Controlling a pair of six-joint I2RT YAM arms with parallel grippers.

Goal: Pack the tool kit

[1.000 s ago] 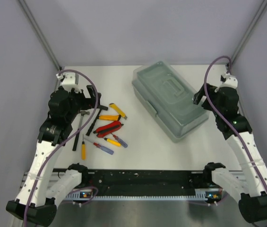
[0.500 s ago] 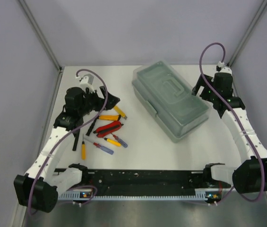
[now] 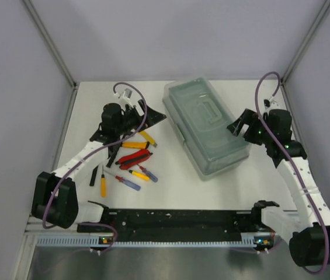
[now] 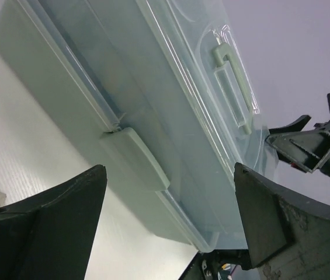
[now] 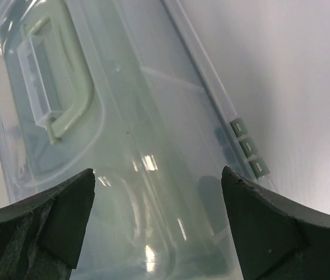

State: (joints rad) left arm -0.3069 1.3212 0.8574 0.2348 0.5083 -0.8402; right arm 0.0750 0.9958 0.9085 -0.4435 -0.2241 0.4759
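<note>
A translucent green tool box (image 3: 207, 129) with a closed lid and a top handle (image 3: 206, 109) lies on the white table. My left gripper (image 3: 156, 116) is open, right at the box's left long side; in the left wrist view (image 4: 167, 204) the box's front latch (image 4: 134, 158) sits between the jaws. My right gripper (image 3: 239, 125) is open against the box's right side; the right wrist view (image 5: 159, 201) shows the lid (image 5: 124, 146), the handle (image 5: 65, 93) and hinges (image 5: 247, 146). Loose tools lie left of the box: red pliers (image 3: 134, 158), screwdrivers (image 3: 128, 182), a yellow-handled tool (image 3: 146, 136).
A small hammer (image 3: 101, 149) and a yellow-handled screwdriver (image 3: 103, 184) lie at the left of the pile. A black rail (image 3: 176, 220) runs along the near edge. Grey walls close in the table on three sides.
Both arms have swung in toward the box. The left gripper moved right to its left side, the right gripper came down to its right side. The box has turned a little and shifted.
</note>
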